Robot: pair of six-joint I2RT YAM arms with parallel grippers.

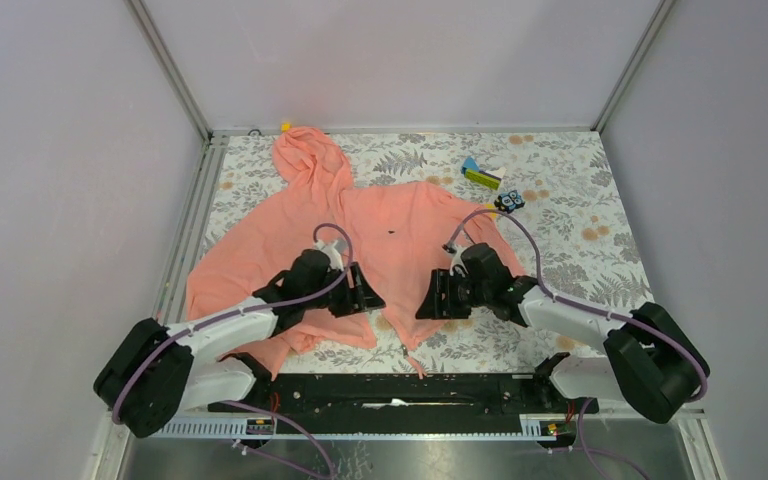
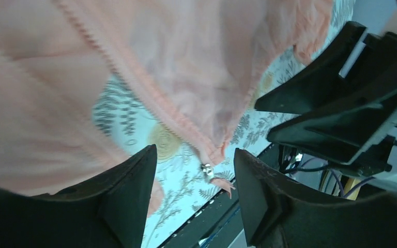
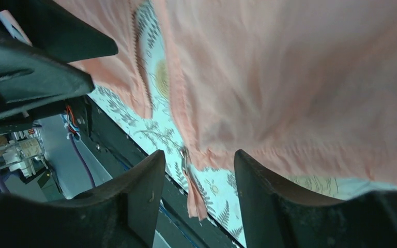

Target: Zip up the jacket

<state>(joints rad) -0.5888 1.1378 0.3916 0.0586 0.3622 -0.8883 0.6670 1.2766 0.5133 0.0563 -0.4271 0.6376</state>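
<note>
- Lying mid-frame, thin salmon-pink hooded jacket (image 1: 400,225) runs hood-top, hem-bottom.
- Left gripper (image 1: 365,297) and right gripper (image 1: 428,300) flank its hem, both spread, empty.
- Small metal slider (image 2: 205,168) seemingly lies below, between them.

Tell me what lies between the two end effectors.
The lower front of the jacket, zipper edges parted over the floral table; seen in top external and both wrist views.

The jacket (image 1: 390,235) lies on the table (image 1: 585,275) — hood (image 1: 307,160) far, hem (image 1: 405,325) near.
</note>
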